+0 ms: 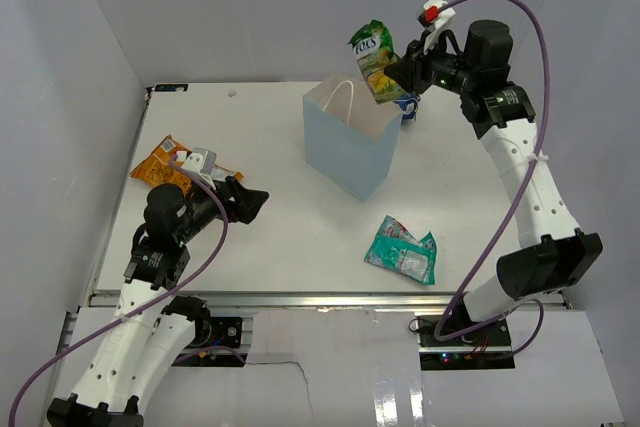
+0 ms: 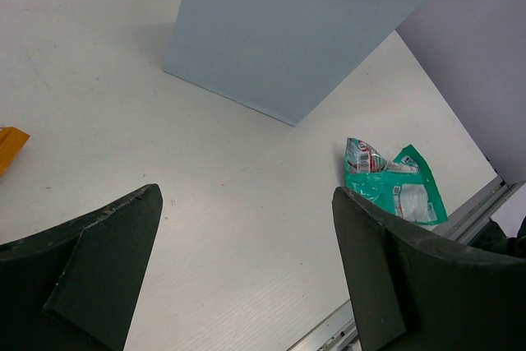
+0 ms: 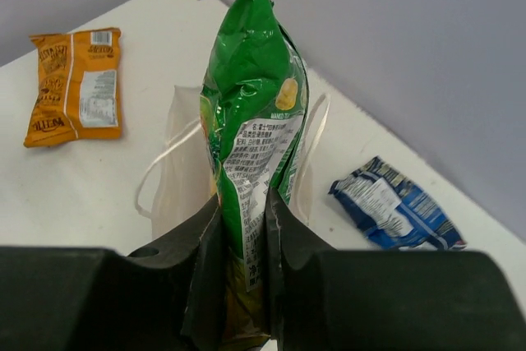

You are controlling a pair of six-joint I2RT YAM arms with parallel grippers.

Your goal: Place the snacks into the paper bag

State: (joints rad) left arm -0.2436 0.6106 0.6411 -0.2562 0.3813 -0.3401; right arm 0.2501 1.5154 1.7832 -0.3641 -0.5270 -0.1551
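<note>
Orange chip bag partly hidden under left arm; blue packet mostly hidden; green packet top cropped.

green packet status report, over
Right gripper shut on green packet, above paper bag. Left gripper open, empty. On table: teal packet, orange packet, blue packet. Nothing blocking bag.

Table bears paper bag, orange, teal, blue packets.
</note>
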